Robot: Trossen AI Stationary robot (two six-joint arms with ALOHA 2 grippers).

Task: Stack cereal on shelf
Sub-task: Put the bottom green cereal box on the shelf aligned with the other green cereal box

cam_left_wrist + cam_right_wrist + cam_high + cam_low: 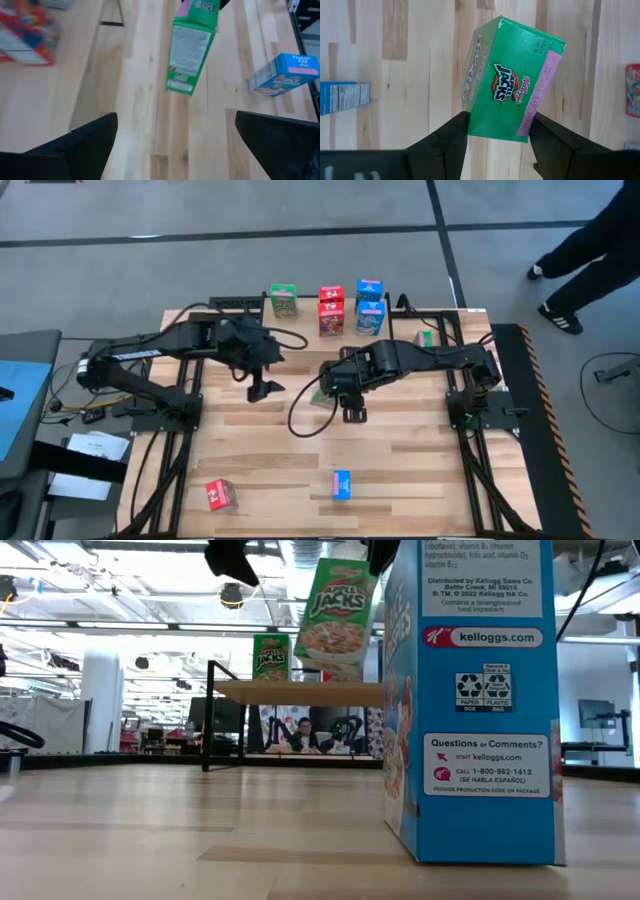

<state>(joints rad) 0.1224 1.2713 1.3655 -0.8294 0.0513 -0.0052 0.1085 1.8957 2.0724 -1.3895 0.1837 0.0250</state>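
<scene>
Right now my right gripper (497,131) is clamped on a green cereal box (510,85), carried clear above the table, its long axis running straight out from the jaws. The shelf (325,312), already carrying green, red and blue boxes, lies ahead of it toward the far edge. I judge the right arm nearer; my left gripper (262,388) hangs beside it, fingers spread wide and empty.

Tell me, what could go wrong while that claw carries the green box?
The right claw pinches the green cereal box only near one end, and it hangs tilted, so it might slip or swing. The shelf already holds five boxes; the newcomer could knock the red stack over. The open left claw hovers nearby, so the arms might bump.
</scene>
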